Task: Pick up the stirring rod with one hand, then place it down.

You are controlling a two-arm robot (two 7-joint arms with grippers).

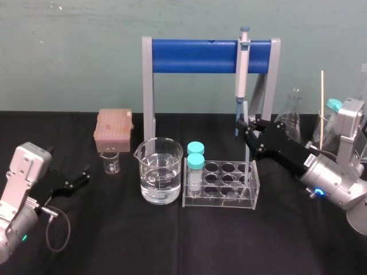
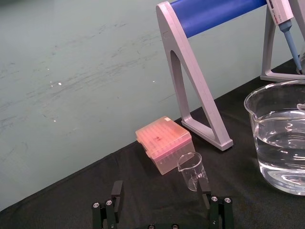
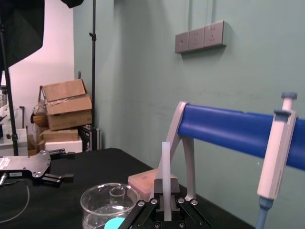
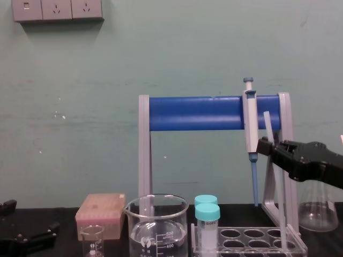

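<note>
The stirring rod is a thin, whitish, translucent stick held nearly upright, leaning slightly. My right gripper is shut on its upper part, coming in from the right. In the chest view the stirring rod runs from above the right gripper down into the clear tube rack; I cannot tell whether its lower end touches anything. The right wrist view has the stirring rod rising between the fingers of the right gripper. My left gripper rests open at the table's left, also seen in the left wrist view.
A blue-and-grey pipette hangs on the blue-bar stand. A large beaker of water, a small beaker and a pink tip box stand left of the rack, which holds two teal-capped vials. Flasks stand at the back right.
</note>
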